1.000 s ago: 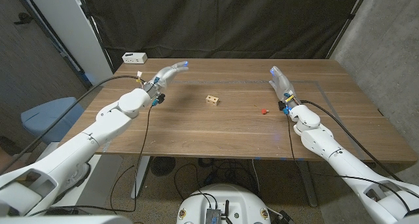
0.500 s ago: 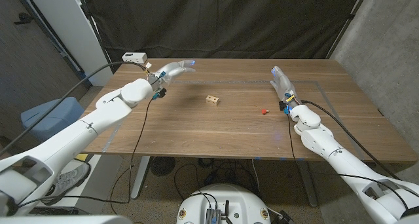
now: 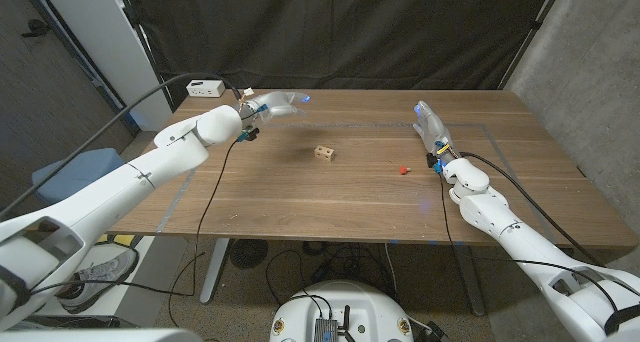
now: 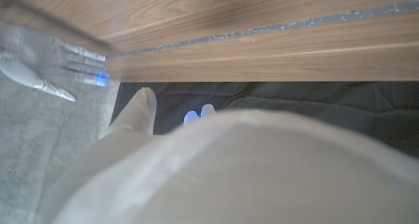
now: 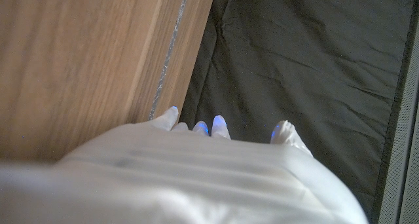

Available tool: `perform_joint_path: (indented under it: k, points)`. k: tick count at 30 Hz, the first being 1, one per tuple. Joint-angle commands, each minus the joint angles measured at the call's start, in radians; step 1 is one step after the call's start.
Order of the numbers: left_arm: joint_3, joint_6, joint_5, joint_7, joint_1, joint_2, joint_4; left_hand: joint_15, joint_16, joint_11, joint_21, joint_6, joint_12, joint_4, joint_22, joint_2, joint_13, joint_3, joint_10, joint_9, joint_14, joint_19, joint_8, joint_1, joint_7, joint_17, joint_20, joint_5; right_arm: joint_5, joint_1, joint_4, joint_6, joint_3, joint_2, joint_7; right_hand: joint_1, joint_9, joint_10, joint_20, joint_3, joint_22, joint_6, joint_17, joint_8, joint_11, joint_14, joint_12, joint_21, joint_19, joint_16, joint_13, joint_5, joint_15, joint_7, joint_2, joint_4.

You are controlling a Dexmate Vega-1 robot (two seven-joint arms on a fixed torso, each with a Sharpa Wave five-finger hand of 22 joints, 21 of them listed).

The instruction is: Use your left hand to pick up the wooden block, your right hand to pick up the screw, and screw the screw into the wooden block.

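Observation:
The small wooden block (image 3: 323, 153) lies near the table's middle, with a dark hole in the face toward me. The little red screw (image 3: 403, 168) lies to its right on the wood. My left hand (image 3: 275, 103) hovers over the far left of the table, behind and left of the block, fingers stretched out and holding nothing. My right hand (image 3: 430, 127) stands just right of the screw and a little behind it, fingers straight and apart, empty. In the left wrist view the back of my left hand (image 4: 216, 171) is blurred, and my right hand (image 4: 46, 60) shows across the table.
A white box (image 3: 204, 86) sits at the table's far left corner. A dark curtain (image 3: 340, 32) hangs behind the far edge. A thin pale line (image 3: 470, 125) runs across the tabletop (image 3: 330, 202). A black cable hangs from my left arm.
My left arm has swung toward the far side, carrying its hand a little right, nearer the block's side. The right hand, block and screw have stayed put.

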Motion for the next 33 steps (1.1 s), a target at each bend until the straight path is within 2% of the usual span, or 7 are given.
perform_joint_path:
  k: [1, 12, 17, 19, 22, 26, 33]
  points:
    - [0.058, 0.065, 0.189, -0.077, -0.051, 0.012, -0.070, 0.000, 0.007, -0.005, -0.002, 0.004, 0.011, 0.001, 0.004, -0.009, 0.004, 0.003, 0.029, 0.004, 0.011, -0.015, 0.005, 0.032, -0.011, 0.003, 0.008, -0.004, -0.003, 0.032, 0.053, 0.008, -0.008, 0.013, 0.020, -0.006, 0.002, -0.004, -0.004, 0.000, 0.004, 0.006, 0.002, 0.005, 0.001, -0.009, 0.003, 0.000, 0.004, 0.003, 0.001, 0.004, 0.001, 0.001, 0.006, -0.002]
    - [0.088, 0.069, 0.353, -0.125, -0.045, 0.022, -0.126, -0.006, 0.003, -0.014, -0.010, 0.013, 0.010, 0.003, 0.004, -0.052, 0.009, -0.002, 0.043, 0.004, 0.013, -0.071, 0.006, 0.088, -0.024, 0.004, 0.028, -0.002, -0.003, 0.036, 0.061, 0.022, -0.004, 0.003, 0.040, -0.022, 0.002, -0.011, -0.002, -0.007, 0.004, -0.007, 0.006, 0.001, 0.003, -0.014, 0.001, -0.003, 0.003, 0.002, 0.002, 0.004, -0.002, 0.003, 0.001, 0.006]
    - [0.090, 0.059, 0.421, -0.129, -0.036, 0.024, -0.142, -0.019, 0.005, -0.031, -0.003, 0.034, 0.012, 0.005, 0.004, -0.074, 0.010, -0.007, 0.062, 0.004, 0.021, -0.075, 0.011, 0.121, -0.042, 0.004, 0.028, -0.001, -0.011, 0.026, 0.048, 0.032, 0.001, -0.001, 0.019, -0.027, 0.001, 0.022, -0.028, -0.007, 0.004, 0.016, 0.002, 0.010, 0.000, 0.022, 0.012, 0.005, 0.034, 0.011, 0.001, 0.008, -0.051, 0.013, -0.003, 0.004]
    - [0.088, 0.048, 0.435, -0.129, -0.033, 0.023, -0.141, -0.024, 0.005, -0.032, -0.002, 0.037, 0.013, 0.005, 0.004, -0.080, 0.010, -0.008, 0.069, 0.004, 0.025, -0.076, 0.012, 0.132, -0.045, 0.004, 0.029, 0.000, -0.010, 0.023, 0.044, 0.034, 0.002, -0.003, 0.018, -0.026, 0.001, 0.031, -0.034, -0.006, 0.004, 0.020, 0.000, 0.011, -0.003, 0.029, 0.014, 0.005, 0.039, 0.012, 0.001, 0.009, -0.058, 0.017, -0.004, 0.002]
    - [0.087, 0.029, 0.475, -0.111, -0.025, 0.026, -0.143, -0.026, 0.008, -0.035, 0.002, 0.048, 0.014, 0.006, 0.004, -0.089, 0.010, -0.011, 0.080, 0.004, 0.036, -0.071, 0.014, 0.149, -0.046, 0.004, 0.032, 0.000, -0.010, 0.017, 0.033, 0.033, 0.003, -0.007, 0.017, -0.026, 0.001, 0.033, -0.037, -0.006, 0.004, 0.021, 0.000, 0.010, -0.007, 0.031, 0.014, 0.005, 0.042, 0.012, 0.000, 0.009, -0.060, 0.023, -0.005, 0.001]
    - [0.082, 0.002, 0.517, -0.083, -0.013, 0.025, -0.141, -0.052, 0.008, -0.036, 0.006, 0.065, 0.016, 0.009, 0.005, -0.103, 0.010, -0.017, 0.100, 0.004, 0.047, -0.064, 0.016, 0.181, -0.047, 0.003, 0.034, 0.001, -0.010, 0.005, 0.015, 0.028, 0.005, -0.014, 0.011, -0.029, 0.001, 0.032, -0.037, -0.007, 0.004, 0.018, 0.000, 0.008, -0.008, 0.028, 0.011, 0.003, 0.040, 0.009, 0.000, 0.010, -0.050, 0.021, -0.006, 0.002]
    - [0.082, -0.017, 0.576, -0.111, -0.015, 0.013, -0.143, -0.062, 0.009, -0.037, 0.007, 0.086, 0.020, 0.011, 0.005, -0.108, 0.013, -0.021, 0.120, 0.004, 0.060, -0.061, 0.020, 0.203, -0.047, 0.003, 0.036, 0.002, -0.009, -0.018, -0.014, 0.022, 0.009, -0.025, -0.001, -0.034, 0.000, 0.025, -0.015, -0.007, 0.004, 0.009, 0.000, 0.004, -0.013, 0.017, 0.006, -0.004, 0.028, 0.003, 0.000, 0.011, -0.029, 0.017, -0.005, 0.003]
